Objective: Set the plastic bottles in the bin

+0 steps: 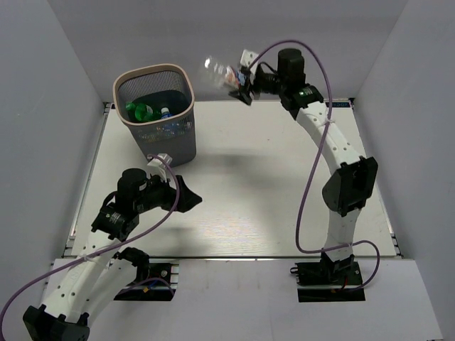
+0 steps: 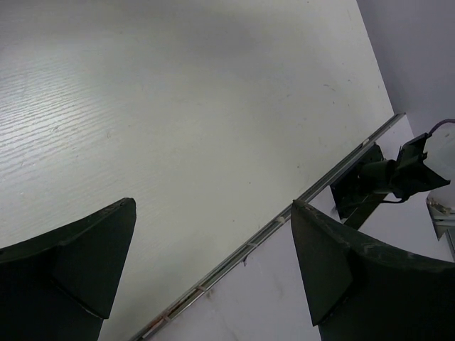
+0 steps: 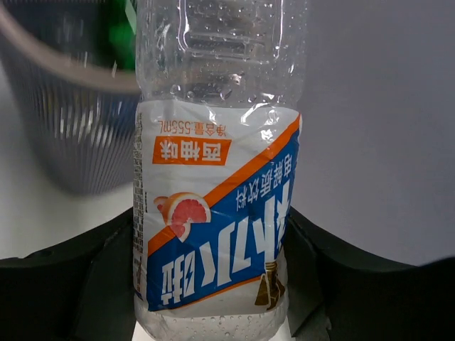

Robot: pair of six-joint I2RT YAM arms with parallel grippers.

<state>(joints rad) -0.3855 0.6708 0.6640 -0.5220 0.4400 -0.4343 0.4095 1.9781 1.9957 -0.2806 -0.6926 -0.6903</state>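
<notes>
The dark mesh bin [image 1: 172, 133] with a pale rim stands at the table's far left. Inside it lie a green bottle [image 1: 140, 110] and a clear bottle with a blue label [image 1: 166, 114]. My right gripper [image 1: 242, 89] is shut on a clear bottle [image 1: 219, 72] and holds it in the air to the right of the bin's rim. In the right wrist view this bottle [image 3: 217, 206] has a white, blue and orange label, and the bin [image 3: 67, 121] shows blurred behind it at the left. My left gripper [image 1: 186, 199] is open and empty over the table in front of the bin.
White walls enclose the table on the left, back and right. A metal strip [image 2: 284, 220] runs along the table's near edge. The right arm's base [image 2: 387, 177] shows in the left wrist view.
</notes>
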